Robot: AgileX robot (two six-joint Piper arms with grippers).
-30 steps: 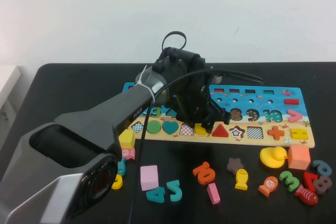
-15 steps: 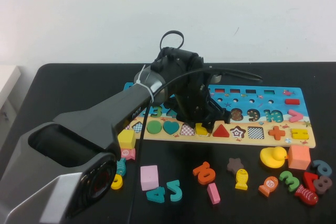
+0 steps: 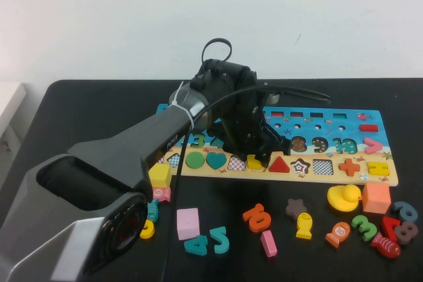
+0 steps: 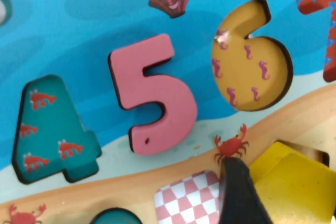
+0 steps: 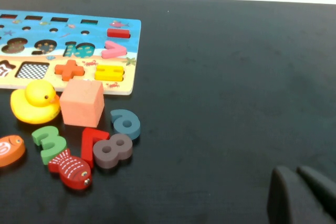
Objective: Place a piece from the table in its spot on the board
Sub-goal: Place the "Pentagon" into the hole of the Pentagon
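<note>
Left wrist view gives the close detail that the high view hides behind the arm: the yellow pentagon piece sits tilted at the sandy strip of the board, its near edge against a dark fingertip of the left gripper, just beside a pink-and-white chequered slot. Above it on the blue part lie a raised pink 5, an empty teal 4 recess and an empty orange 6 recess, with a small red crab printed between them and the piece. Only one finger shows, so I cannot tell whether the jaws grip the piece or merely touch it.

From the high view, the left arm reaches out long from the near left and bends down over the middle of the board, its gripper pointing steeply at the shape row, where a sliver of the yellow piece shows between the chequered slot and a red triangle. Loose parts lie on the table in front of the board, among them a yellow duck, an orange cube and a yellow cube.

Right wrist view shows the right gripper well above bare table, well to the right of the board, fingers pressed together. Readable numbers on the board include 8, 9 and 10.
</note>
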